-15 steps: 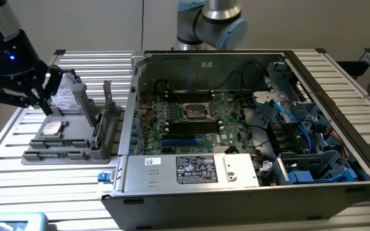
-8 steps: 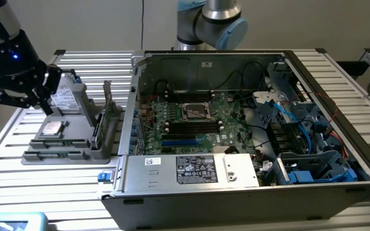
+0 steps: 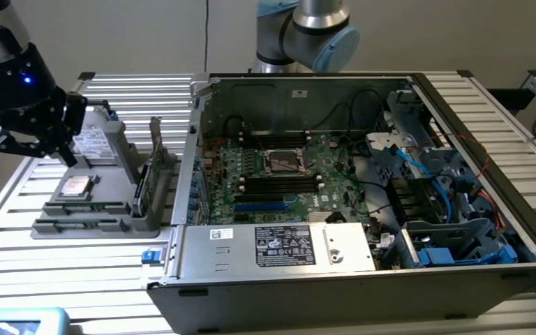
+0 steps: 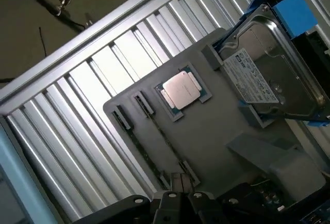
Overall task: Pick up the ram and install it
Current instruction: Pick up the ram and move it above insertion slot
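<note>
Two thin green ram sticks stand on edge in slots of a grey holder tray (image 3: pixel 147 225): one ram (image 3: pixel 86 207) behind the other ram (image 3: pixel 77 225). In the wrist view they appear as dark narrow strips, ram (image 4: pixel 161 137) and ram (image 4: pixel 140 146). My gripper (image 3: pixel 37 148) hangs above the tray's far side at the exterior view's left, clear of the sticks. In the wrist view its fingers (image 4: pixel 178 185) are shut together with nothing between them, over one end of the ram slots.
The tray also carries a CPU (image 3: pixel 77 185), a hard drive (image 3: pixel 95 143) in a blue carrier and an upright green expansion card (image 3: pixel 156 160). At the exterior view's right lies an open computer case (image 3: pixel 278 293) with its motherboard (image 3: pixel 282 174) and black memory slots (image 3: pixel 282 187).
</note>
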You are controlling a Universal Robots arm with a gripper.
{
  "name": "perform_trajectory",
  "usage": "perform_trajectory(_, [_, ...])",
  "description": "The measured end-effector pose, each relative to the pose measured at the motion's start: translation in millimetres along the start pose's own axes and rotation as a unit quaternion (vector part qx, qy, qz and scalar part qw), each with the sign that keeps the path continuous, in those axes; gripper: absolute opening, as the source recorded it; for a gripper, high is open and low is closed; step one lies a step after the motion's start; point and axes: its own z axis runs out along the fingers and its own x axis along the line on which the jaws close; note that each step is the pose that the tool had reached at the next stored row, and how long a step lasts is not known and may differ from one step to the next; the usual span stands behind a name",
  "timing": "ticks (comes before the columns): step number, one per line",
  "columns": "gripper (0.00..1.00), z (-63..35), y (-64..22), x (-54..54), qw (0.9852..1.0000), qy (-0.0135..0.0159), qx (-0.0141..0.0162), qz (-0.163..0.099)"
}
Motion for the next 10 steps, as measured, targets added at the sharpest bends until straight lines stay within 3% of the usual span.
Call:
perform_trajectory(5, [0.11, 0.0, 0.0, 0.0, 0.999, 0.0005, -0.0006, -0.045])
perform_trajectory(10, [0.11, 0.1, 0.0, 0.0, 0.9958, 0.0009, -0.0012, -0.091])
